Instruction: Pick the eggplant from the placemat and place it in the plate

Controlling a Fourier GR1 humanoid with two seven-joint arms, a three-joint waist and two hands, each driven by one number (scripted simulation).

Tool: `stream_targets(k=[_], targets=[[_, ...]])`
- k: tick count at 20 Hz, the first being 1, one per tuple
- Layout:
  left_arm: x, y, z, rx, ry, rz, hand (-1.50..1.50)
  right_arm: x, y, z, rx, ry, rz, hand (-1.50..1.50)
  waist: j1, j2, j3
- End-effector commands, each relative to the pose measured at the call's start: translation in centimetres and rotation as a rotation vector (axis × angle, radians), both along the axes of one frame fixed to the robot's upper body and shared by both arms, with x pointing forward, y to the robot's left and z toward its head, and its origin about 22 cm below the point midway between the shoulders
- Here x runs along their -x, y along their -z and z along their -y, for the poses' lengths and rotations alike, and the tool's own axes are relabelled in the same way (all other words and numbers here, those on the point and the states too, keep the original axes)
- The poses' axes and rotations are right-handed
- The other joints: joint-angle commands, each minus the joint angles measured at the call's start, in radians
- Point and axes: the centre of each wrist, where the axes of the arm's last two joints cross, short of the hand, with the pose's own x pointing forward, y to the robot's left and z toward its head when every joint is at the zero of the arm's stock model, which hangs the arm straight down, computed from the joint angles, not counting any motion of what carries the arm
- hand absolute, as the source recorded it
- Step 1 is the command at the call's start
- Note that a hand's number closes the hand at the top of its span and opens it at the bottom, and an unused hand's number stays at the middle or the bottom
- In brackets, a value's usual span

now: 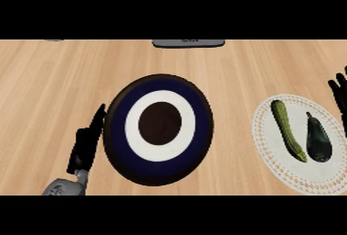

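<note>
Wood counter [47, 82], dark blue plate [160, 125] mid-frame. Eggplant [317, 138] lies on the round white placemat [305, 176] at right, just beside a cucumber [287, 130], well apart from the plate. Left hand [86, 146] sits beside the plate's left rim, fingers straight. Right hand [338, 94] at the right edge near the placemat, fingers straight, holding nothing.

One plate [116, 133], one placemat [284, 170], one eggplant [318, 140], one cucumber [287, 129]

The plate [129, 110] has a dark rim, navy band, white ring and brown centre. The placemat [271, 158] is off-white with a dotted tan border. The eggplant [318, 142] is blackish, the cucumber [287, 129] green, the counter [54, 82] pale woodgrain.
</note>
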Motion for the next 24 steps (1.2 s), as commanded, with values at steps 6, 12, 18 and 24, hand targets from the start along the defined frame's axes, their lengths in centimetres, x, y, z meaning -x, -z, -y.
stream_targets(k=[6, 12, 18, 24], targets=[[-5.8, -13.0, -0.9, -0.032, 0.203, 0.48, 0.0, -6.5, -0.3, -3.8, -0.029, -0.24, -0.135, 1.5, 0.105, 0.01, 0.003], [-5.1, -12.8, -2.2, 0.014, 0.202, 0.423, 0.0, -4.3, 7.2, -5.5, 0.355, 0.107, -0.456, -1.5, 0.074, 0.001, 0.001], [-5.0, -15.0, -5.4, 0.005, 0.153, 0.416, 0.0, -3.3, 9.4, -4.2, 0.189, 0.245, -0.255, -1.5, 0.029, -0.005, 0.002], [-3.5, -12.5, -4.4, 0.004, 0.165, 0.415, 0.0, -6.1, 1.2, 0.3, 0.376, 0.284, -0.226, -1.5, 0.028, -0.006, 0.0]])
